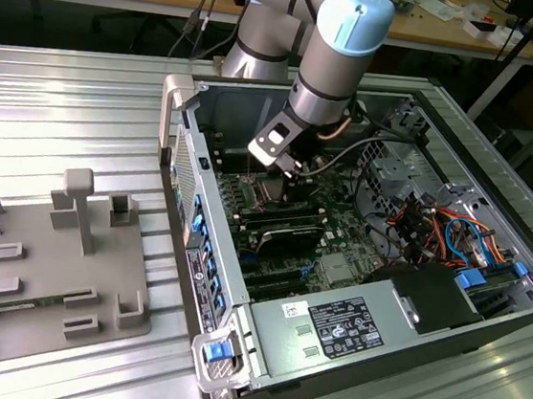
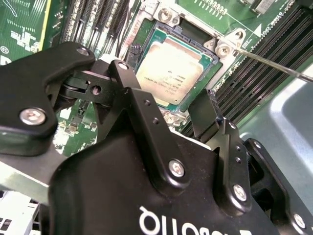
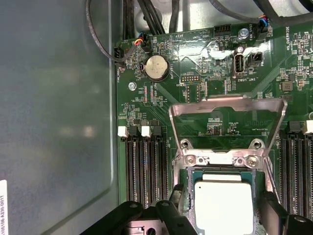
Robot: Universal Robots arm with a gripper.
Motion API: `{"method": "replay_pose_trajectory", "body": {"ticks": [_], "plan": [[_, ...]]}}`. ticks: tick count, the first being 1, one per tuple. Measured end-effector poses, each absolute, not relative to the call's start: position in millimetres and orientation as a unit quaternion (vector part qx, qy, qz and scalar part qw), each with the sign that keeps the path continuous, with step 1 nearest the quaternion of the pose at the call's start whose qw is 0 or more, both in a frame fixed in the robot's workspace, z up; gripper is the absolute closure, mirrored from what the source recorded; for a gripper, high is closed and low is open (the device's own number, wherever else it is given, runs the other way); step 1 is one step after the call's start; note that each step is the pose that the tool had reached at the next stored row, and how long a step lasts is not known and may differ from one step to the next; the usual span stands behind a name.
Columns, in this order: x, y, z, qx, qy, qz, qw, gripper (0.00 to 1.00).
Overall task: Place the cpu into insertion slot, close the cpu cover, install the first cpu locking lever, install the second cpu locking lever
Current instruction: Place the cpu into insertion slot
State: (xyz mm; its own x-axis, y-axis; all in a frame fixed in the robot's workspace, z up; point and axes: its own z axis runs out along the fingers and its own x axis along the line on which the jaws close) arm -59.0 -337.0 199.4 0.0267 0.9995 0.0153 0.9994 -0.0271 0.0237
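The cpu (image 3: 224, 208), a square chip with a silver top, lies flat in the insertion slot (image 3: 220, 159) on the green board; it also appears in the second wrist view (image 2: 172, 68). The cpu cover (image 3: 227, 101), a silvery frame with an open window, stands tilted up on its hinge beyond the slot. My gripper (image 3: 223, 200) hovers just over the chip, open, with one black finger (image 3: 178, 196) on each side and a gap between each finger and the chip's edges. From the exterior view, the gripper (image 1: 289, 170) is down inside the computer case. A thin metal lever rod (image 2: 274, 66) sticks out beside the slot.
Long black memory slots (image 3: 144, 171) flank the socket on both sides. A coin battery (image 3: 157, 67) and cables sit beyond the cover. The case wall (image 1: 205, 250) and the grey power supply box (image 1: 338, 328) hem in the board. A grey fixture plate (image 1: 46, 271) lies at the exterior view's left.
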Motion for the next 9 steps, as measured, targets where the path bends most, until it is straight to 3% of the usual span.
{"method": "replay_pose_trajectory", "body": {"ticks": [9], "plan": [[-61.5, -336.9, 202.1, 0.717, 0.697, 0.014, 0.003, 0.31]]}}
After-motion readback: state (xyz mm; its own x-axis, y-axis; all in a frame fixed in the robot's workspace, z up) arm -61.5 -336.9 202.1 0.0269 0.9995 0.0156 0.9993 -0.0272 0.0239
